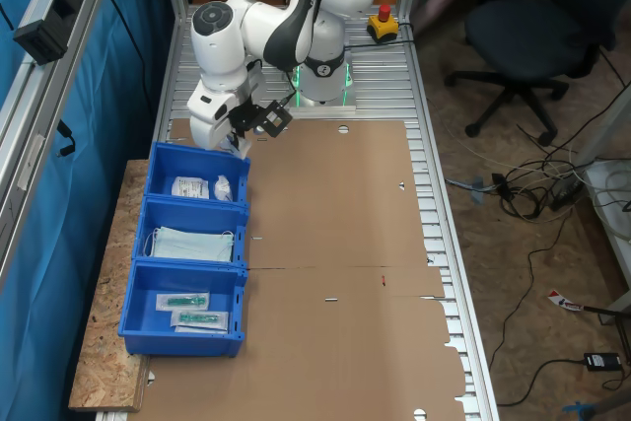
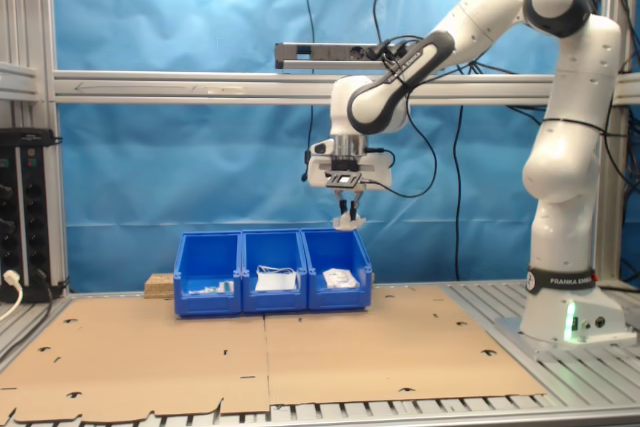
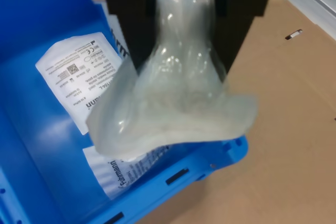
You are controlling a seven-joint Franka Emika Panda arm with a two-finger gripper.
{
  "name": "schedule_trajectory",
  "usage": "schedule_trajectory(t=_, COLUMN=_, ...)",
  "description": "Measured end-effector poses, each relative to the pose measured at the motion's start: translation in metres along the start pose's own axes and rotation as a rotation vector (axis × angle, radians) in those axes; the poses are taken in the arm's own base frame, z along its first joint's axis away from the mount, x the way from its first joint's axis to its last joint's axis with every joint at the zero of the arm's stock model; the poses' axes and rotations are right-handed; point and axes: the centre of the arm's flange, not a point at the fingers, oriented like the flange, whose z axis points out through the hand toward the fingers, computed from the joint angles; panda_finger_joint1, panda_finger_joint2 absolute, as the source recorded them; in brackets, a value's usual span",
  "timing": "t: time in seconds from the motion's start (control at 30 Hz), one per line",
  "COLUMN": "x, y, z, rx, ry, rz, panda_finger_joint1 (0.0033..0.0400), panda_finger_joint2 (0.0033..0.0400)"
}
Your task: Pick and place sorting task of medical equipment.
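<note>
Gripper [image 2: 347, 209] hangs above the end compartment of the blue bin [image 2: 273, 292], the one at the second exterior view's right, and its fingers [image 3: 131, 19] are pinched on a translucent packet [image 3: 176, 108]. Through the wrist view the packet droops from between the two black fingers, crumpled at the top and flaring out wide below, dangling over the compartment's front rim, partly above the cardboard [image 1: 335, 244] that covers the desk. From the second exterior view the packet shows as a small pale scrap [image 2: 347, 224] just under the fingertips, clear of the bin.

Below it, inside that same compartment, lie white printed pouches [image 3: 79, 74]; in the first exterior view they sit at [image 1: 191, 187]. The middle compartment holds a pale blue face mask [image 1: 193, 244], and the far one holds flat clear packs with green items inside [image 1: 192, 311]. The white arm [image 1: 286, 27] reaches over from its base [image 2: 570, 322] on the slatted metal desk [image 1: 380, 81].
</note>
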Motion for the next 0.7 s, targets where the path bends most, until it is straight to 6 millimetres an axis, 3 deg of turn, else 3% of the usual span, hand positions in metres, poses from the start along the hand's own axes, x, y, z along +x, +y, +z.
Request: schedule_trajectory(t=0.7, x=0.017, y=0.050, z=0.017, rx=0.021, ry=0.030, rz=0.059, panda_finger_joint1=0.0071, panda_finger_joint2=0.0071)
